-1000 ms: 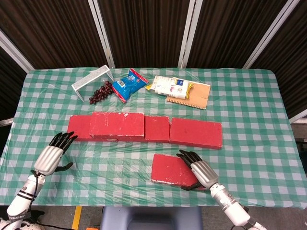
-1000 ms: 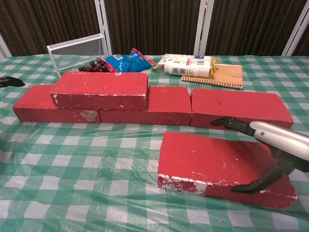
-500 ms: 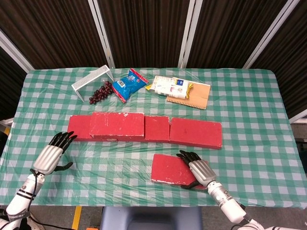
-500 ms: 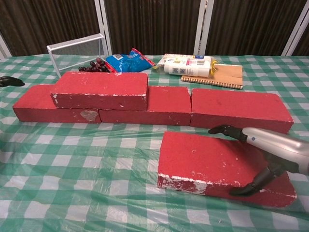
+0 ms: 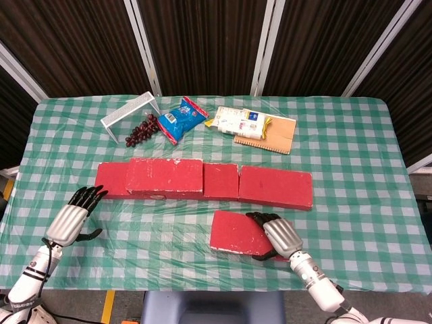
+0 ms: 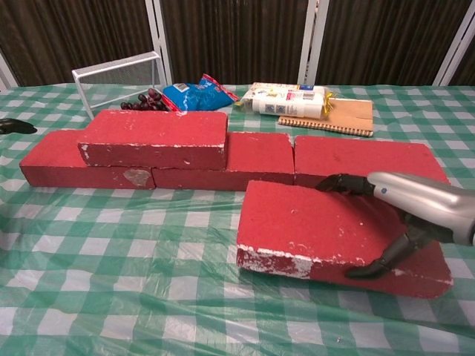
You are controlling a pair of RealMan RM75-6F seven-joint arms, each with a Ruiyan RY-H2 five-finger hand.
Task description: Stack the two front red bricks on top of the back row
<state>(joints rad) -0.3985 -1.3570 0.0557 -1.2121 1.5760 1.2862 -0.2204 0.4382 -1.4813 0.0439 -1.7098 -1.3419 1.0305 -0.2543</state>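
Progress stands at about half: one red brick (image 6: 154, 138) already lies on top of the back row (image 5: 275, 186) toward its left end, while the second brick (image 6: 326, 236) sits in front of the row, its near edge seemingly tipped up off the tablecloth (image 5: 337, 135). The right hand (image 5: 278, 235) clamps that brick at its right end, fingers (image 6: 344, 183) hooked over the far edge and thumb against the near face. The left hand (image 5: 71, 219) hovers over the cloth, fingers apart, holding nothing.
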